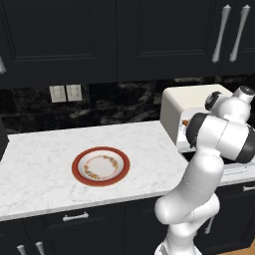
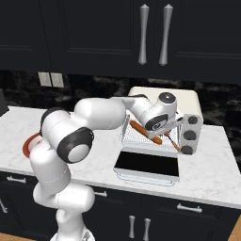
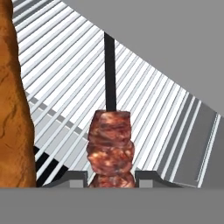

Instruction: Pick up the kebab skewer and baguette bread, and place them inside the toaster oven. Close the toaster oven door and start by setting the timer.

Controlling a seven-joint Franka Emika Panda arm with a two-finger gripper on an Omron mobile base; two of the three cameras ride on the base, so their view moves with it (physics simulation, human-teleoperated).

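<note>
The two-finger tool [image 3: 111, 177] holds the thin kebab skewer [image 3: 110, 148] of reddish-brown meat between its tips, over the wire rack inside the cream-white toaster oven [image 2: 188, 101] (door [image 2: 147, 163] down). The orange-brown baguette bread [image 2: 145, 132] lies on the rack beside it.

Cream-white toaster oven [image 2: 188, 101]; orange-brown baguette bread [image 2: 145, 131]; reddish-brown kebab skewer [image 3: 110, 148]; red-rimmed floral plate [image 1: 100, 166].

The arm [image 2: 94, 117] is glossy white, built of rounded, bulbous links, with dark grey-black bands and round caps at its joints.
</note>
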